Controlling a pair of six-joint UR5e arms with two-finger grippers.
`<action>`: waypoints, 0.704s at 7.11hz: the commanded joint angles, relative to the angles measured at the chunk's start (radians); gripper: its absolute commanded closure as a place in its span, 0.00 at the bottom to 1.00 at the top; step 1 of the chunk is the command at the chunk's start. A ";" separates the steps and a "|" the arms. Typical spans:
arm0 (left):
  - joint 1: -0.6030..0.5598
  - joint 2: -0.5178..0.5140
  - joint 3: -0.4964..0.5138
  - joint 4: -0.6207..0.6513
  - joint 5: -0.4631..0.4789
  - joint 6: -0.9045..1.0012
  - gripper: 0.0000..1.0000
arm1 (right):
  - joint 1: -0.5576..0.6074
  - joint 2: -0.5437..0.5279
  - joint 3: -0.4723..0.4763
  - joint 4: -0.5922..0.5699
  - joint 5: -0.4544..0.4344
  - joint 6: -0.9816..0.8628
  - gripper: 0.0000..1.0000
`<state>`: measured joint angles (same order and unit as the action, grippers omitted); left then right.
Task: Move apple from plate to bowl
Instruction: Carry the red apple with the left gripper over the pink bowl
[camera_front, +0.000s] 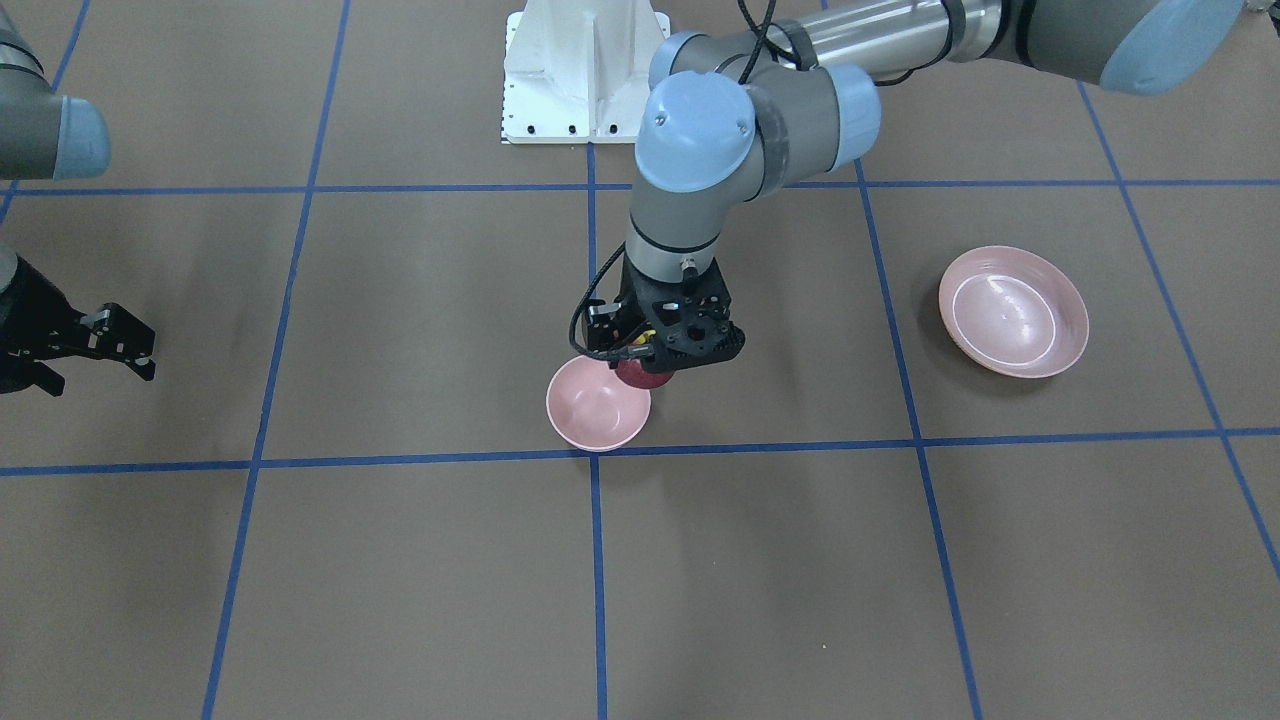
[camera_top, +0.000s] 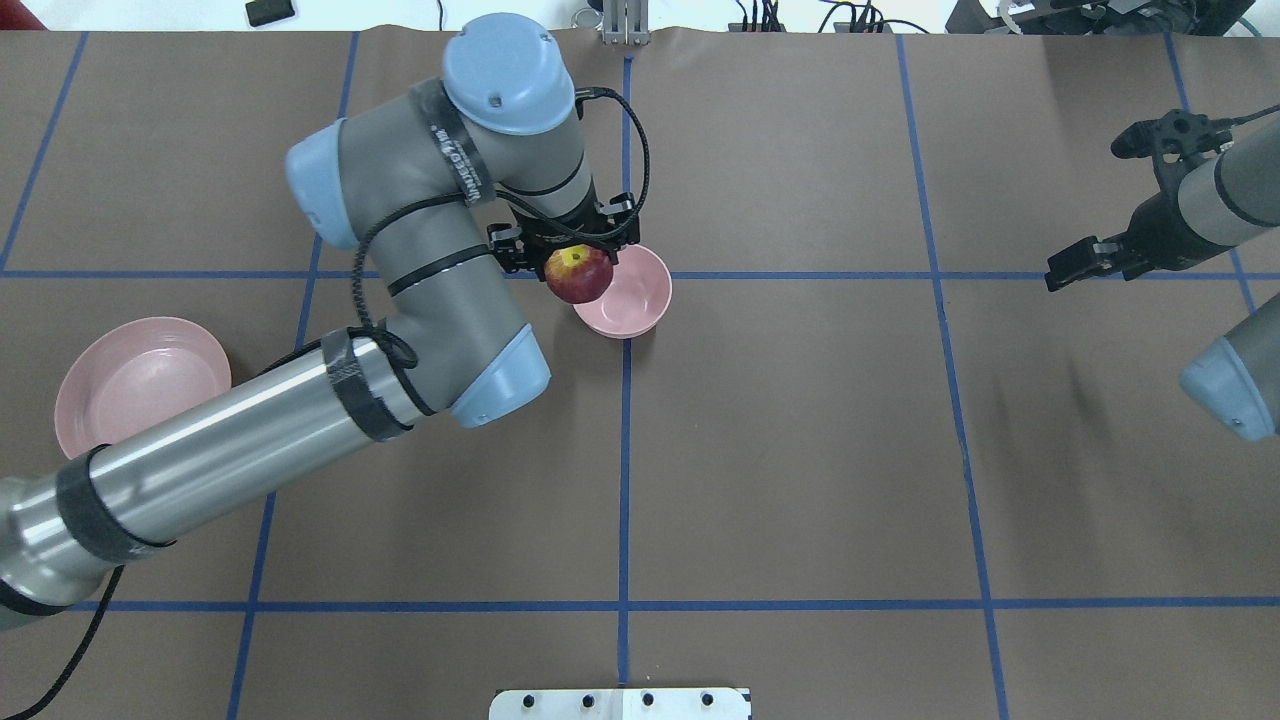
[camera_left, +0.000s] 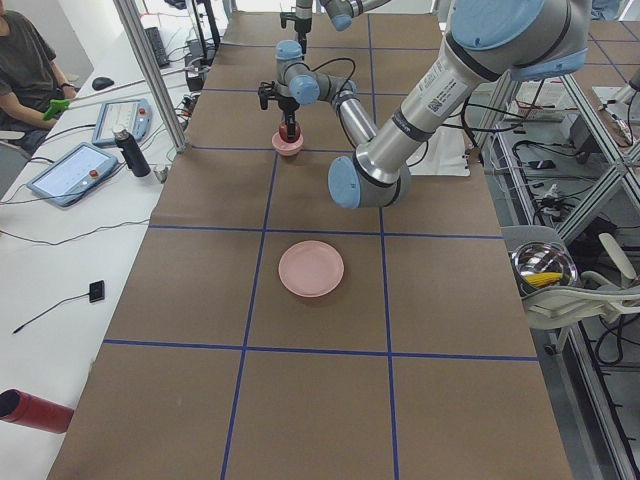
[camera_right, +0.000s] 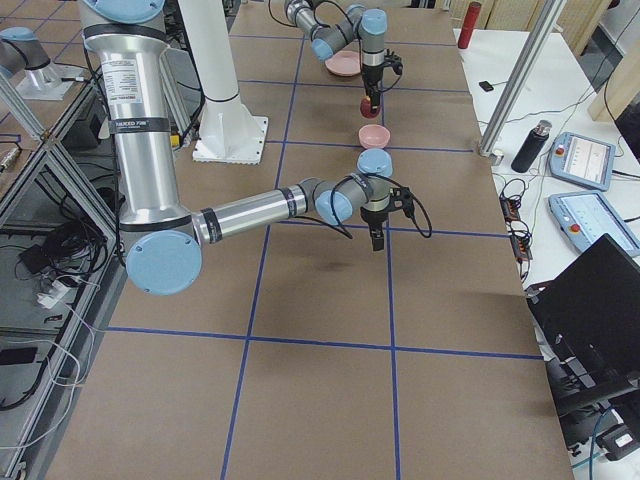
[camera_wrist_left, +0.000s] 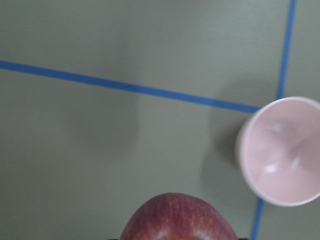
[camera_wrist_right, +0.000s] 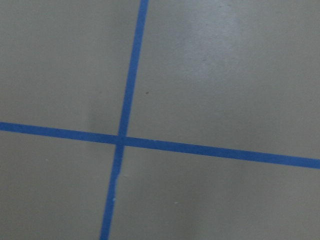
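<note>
One apple (camera_top: 580, 278), and it's up in the air! The left gripper (camera_top: 574, 258) has its two fingers shut against the dark red fruit from above, yellow stem patch facing up in the overhead view. That top grip makes sense to me: it leaves the underside free, so the apple can go straight down into a container barely wider than itself.

Where is it? Off the plate (camera_top: 140, 385), which sits bare and well apart on the robot's left. The apple hangs just beside the small pink bowl (camera_top: 655, 290), overlapping its near rim in the overhead view but not centred over it. The left wrist view agrees, with the bowl off to one side of the fruit. So, to my eye, this is the carry, nearly done: a short sideways shift, a lowering, then the release.

Let go here and I'd expect the apple to clip the rim and roll across the brown table (camera_top: 800, 450).

The right gripper (camera_front: 100, 345) hangs far off, fingers spread, holding nothing and keeping clear.
</note>
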<state>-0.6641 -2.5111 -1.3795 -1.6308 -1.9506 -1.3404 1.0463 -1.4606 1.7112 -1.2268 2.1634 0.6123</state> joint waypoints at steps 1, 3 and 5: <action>0.026 -0.093 0.170 -0.110 0.067 -0.040 1.00 | 0.001 -0.001 0.001 0.003 0.000 -0.002 0.00; 0.049 -0.084 0.169 -0.109 0.068 -0.043 1.00 | 0.000 -0.001 0.002 0.003 0.000 -0.002 0.00; 0.064 -0.071 0.172 -0.113 0.091 -0.054 0.98 | 0.000 -0.003 -0.004 0.003 -0.002 -0.002 0.00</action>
<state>-0.6065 -2.5892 -1.2087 -1.7412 -1.8740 -1.3903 1.0468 -1.4629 1.7110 -1.2242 2.1632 0.6105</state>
